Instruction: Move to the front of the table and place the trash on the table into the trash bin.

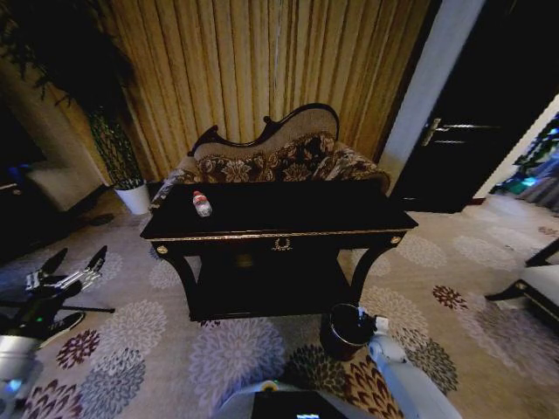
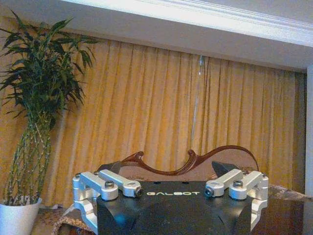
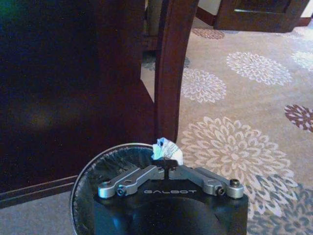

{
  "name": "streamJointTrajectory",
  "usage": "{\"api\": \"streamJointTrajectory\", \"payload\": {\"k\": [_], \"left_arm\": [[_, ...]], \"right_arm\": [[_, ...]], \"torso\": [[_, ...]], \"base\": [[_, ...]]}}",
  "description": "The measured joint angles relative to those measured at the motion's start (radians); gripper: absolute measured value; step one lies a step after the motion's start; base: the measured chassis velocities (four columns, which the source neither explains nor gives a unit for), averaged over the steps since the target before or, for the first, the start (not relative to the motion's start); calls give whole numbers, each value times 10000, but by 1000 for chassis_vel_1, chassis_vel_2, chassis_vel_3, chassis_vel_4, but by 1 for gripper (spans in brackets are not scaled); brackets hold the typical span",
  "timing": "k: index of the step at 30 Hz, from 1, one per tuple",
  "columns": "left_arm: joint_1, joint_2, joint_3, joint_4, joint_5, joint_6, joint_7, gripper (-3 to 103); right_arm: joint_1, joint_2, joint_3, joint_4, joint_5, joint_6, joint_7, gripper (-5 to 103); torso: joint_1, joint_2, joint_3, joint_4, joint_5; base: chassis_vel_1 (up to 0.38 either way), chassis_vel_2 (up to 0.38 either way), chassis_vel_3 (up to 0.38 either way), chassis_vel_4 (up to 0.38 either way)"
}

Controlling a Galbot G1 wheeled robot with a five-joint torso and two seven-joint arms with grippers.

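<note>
Bottle point(image 1: 202, 203) flat on table point(image 1: 349, 209), cap toward sofa point(image 1: 288, 157); right end effector point(image 3: 166, 164) clenching paper ball point(image 3: 167, 149) over trash bin point(image 3: 88, 181); left end effector point(image 1: 74, 262) released.

A clear plastic bottle with a red label point(image 1: 202, 204) lies on its side at ten o'clock on the glossy black gold-trimmed surface point(image 1: 297, 209). The round dark reddish-brown trash bin point(image 1: 348, 331) stands on the floor at the surface's five o'clock, a crumpled white paper ball point(image 3: 167, 150) above its rim.
</note>
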Motion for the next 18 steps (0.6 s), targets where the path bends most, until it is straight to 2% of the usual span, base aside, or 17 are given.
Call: {"api": "streamJointTrajectory", "payload": {"k": [14,15,17,18], "left_arm": [[9,-47,7,-27,13,-22,44,100],[11,-46,4,-26,13,-40,61,100],[13,-48,3,-25,12,-49,73,100],[13,-48,3,-25,12,-49,73,100]], "right_arm": [[-132,32,12,243,-149,161,-9,0],[-172,32,29,296,-257,161,-48,-3],[-221,31,66,354,-395,160,-183,8],[-221,31,66,354,-395,160,-183,8]], "torso": [[0,0,-1,2,0],[0,0,0,1,0],[0,0,0,0,0],[0,0,0,0,0]], "base": [[0,0,0,0],[0,0,0,0],[0,0,0,0],[0,0,0,0]]}}
